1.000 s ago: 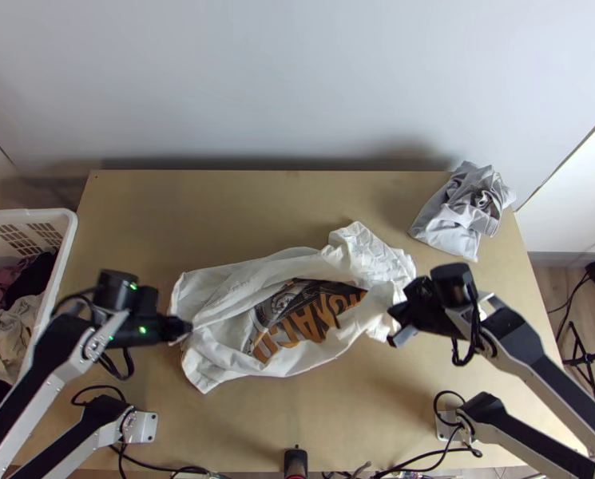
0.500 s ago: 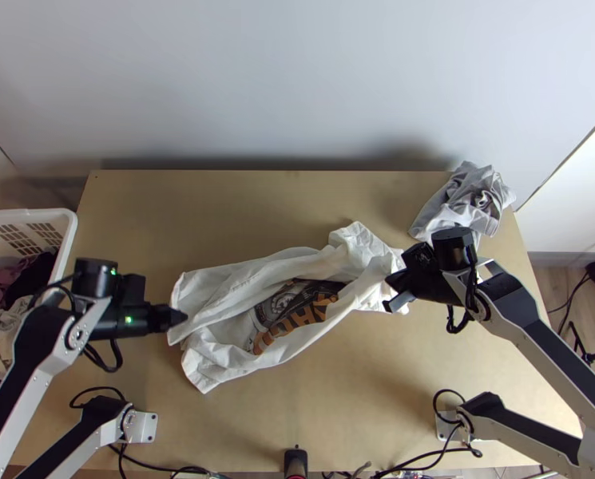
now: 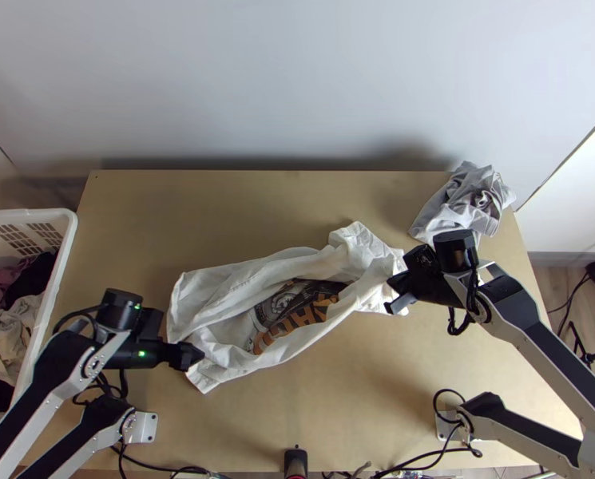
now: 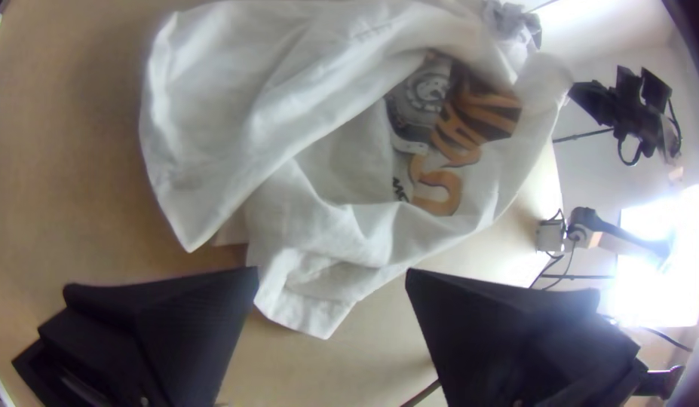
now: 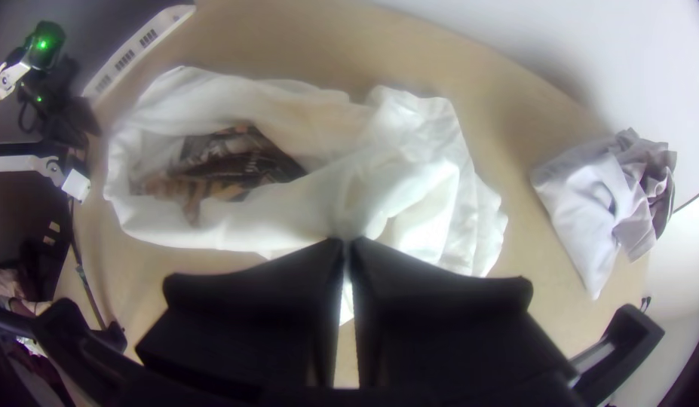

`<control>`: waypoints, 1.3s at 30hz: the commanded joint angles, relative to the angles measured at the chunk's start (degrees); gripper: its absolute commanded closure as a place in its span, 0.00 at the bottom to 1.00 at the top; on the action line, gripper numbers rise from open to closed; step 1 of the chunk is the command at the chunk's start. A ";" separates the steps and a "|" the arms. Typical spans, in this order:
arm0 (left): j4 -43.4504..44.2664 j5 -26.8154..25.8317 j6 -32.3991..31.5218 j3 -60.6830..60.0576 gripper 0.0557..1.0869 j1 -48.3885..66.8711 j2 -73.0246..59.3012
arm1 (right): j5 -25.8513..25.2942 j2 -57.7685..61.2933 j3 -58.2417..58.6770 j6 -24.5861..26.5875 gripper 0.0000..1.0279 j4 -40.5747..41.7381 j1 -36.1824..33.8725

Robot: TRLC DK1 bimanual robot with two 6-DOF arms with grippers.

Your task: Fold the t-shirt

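At right end effector [image 3: 393, 294] | white t-shirt [image 3: 237, 291] | apparently pinched between fingertips

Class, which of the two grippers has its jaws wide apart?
The left gripper, its jaws apart; the right gripper has its jaws closed on the white t-shirt.

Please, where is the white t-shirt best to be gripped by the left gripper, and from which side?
I would take the t-shirt by its near-left corner, coming from the left and above. This corner tapers to a narrow tip pointing toward the table's near edge, and the left gripper's fingers stand open, so closing there should probably pinch it.
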State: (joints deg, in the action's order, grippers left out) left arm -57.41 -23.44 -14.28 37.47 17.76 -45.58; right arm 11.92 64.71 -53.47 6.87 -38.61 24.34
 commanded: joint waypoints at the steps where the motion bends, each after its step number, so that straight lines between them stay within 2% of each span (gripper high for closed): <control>1: 3.35 3.14 0.31 -3.72 0.05 2.37 -1.35 | 0.03 -0.02 -0.84 -0.72 0.95 0.20 0.27; 13: 8.28 3.84 -2.24 -7.42 0.06 5.18 -7.42 | 0.03 -0.46 -2.25 -0.99 0.95 -0.41 0.27; 17: 16.63 3.67 -6.55 -8.91 0.22 4.48 -7.33 | 0.03 -0.28 -2.43 -1.16 0.95 -0.33 0.27; 21: 17.86 3.05 -8.57 -8.38 0.26 5.80 -8.12 | -0.06 -0.37 -2.69 -1.25 0.95 -0.24 0.27; 22: 17.77 3.14 -8.83 -8.21 0.38 6.50 -8.38 | -0.06 -0.37 -2.69 -1.25 0.95 -0.24 0.27; 23: 17.94 3.31 -10.06 -8.12 0.62 6.24 -8.47 | -0.06 -0.37 -2.69 -1.16 0.95 -0.24 0.18; 24: 18.21 4.72 -10.94 -7.77 0.93 5.36 -8.65 | -0.06 -0.37 -2.60 -1.16 0.95 -0.24 0.10; 25: 18.38 5.34 -10.85 -7.33 0.96 4.30 -9.00 | -0.06 -0.37 -2.51 -1.07 0.95 -0.33 0.01; 33: 11.26 2.35 -4.44 -2.93 0.97 2.90 -8.03 | -0.06 -0.20 -1.81 -0.90 0.95 0.11 -0.26; 39: 4.85 -4.68 -2.50 8.76 0.97 -4.49 -11.02 | -0.06 0.86 -3.39 -0.63 0.95 1.78 -0.52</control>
State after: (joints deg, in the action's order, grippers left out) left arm -46.83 -22.68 -18.98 36.60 18.68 -54.26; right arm 11.81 64.73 -55.55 5.87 -38.30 24.08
